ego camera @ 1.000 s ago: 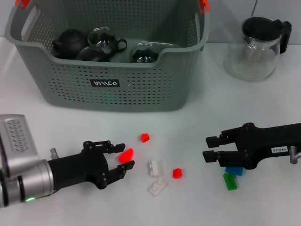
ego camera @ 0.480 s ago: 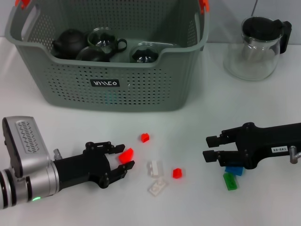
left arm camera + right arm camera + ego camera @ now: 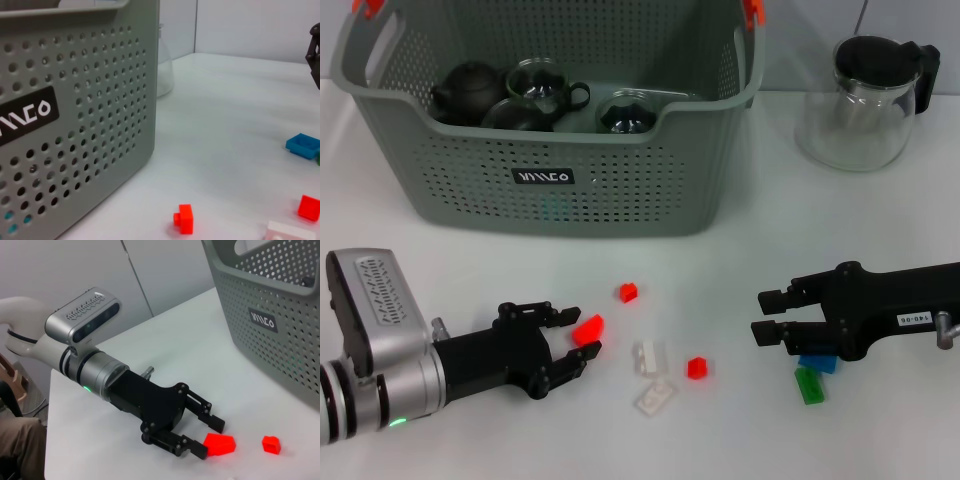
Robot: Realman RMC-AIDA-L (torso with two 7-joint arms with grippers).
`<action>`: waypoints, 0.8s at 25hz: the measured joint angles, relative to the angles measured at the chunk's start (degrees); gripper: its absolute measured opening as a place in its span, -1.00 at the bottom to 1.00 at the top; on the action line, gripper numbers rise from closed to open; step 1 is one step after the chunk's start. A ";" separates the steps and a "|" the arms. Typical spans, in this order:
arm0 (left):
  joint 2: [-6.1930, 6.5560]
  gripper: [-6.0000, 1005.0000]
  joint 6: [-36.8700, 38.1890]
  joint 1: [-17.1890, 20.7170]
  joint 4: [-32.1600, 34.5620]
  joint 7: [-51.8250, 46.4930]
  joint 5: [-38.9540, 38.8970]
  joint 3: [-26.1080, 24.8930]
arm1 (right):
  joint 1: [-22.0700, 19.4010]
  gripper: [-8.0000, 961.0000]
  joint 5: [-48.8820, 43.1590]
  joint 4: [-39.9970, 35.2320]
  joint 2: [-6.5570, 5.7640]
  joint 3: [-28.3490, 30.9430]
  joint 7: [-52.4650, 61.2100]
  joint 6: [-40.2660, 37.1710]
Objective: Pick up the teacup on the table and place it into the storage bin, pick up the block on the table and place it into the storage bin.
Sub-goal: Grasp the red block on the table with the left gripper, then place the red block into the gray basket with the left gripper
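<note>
A bright red block point(image 3: 587, 328) lies on the white table point(image 3: 440, 270) between the fingertips of my left gripper point(image 3: 580, 333), which is open around it. The right wrist view shows that same left gripper point(image 3: 209, 439) with the red block point(image 3: 220, 444) at its tips. My right gripper point(image 3: 768, 315) stands open low over the table on the right, beside a blue block point(image 3: 818, 363) and a green block point(image 3: 809, 385). The grey-green storage bin point(image 3: 550, 190) holds a dark teapot point(image 3: 465, 90) and glass teacups point(image 3: 542, 80).
More small blocks lie mid-table: red ones point(image 3: 628, 292) point(image 3: 697, 367) and white ones point(image 3: 650, 356) point(image 3: 655, 398). A glass pitcher with black lid point(image 3: 865, 100) stands at the back right. The left wrist view shows the bin wall point(image 3: 75, 125) close by.
My left arm has moved slightly down, its fingers staying around the red block. The block and the right arm have not moved.
</note>
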 joint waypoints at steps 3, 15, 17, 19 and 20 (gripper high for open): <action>0.00 -0.13 -0.13 -0.19 -0.09 0.01 -0.02 -0.01 | 0.00 -0.03 0.00 0.00 0.00 0.00 0.00 0.00; 0.13 -0.21 -1.80 -1.19 -0.50 -3.90 0.50 1.57 | 0.00 -0.03 0.00 0.18 -0.09 0.00 0.00 0.08; 0.15 -0.28 -1.43 -1.17 -0.35 -4.12 0.53 1.86 | 0.00 -0.03 0.00 0.18 -0.09 0.00 0.00 0.00; 0.27 -0.35 1.15 -0.80 0.61 -5.14 0.45 1.59 | 0.00 -0.03 -0.01 0.18 -0.10 0.00 0.00 -0.05; 0.34 -0.39 2.31 -0.62 1.19 -5.70 0.36 1.46 | 0.00 -0.03 0.00 0.18 -0.10 0.00 0.01 -0.08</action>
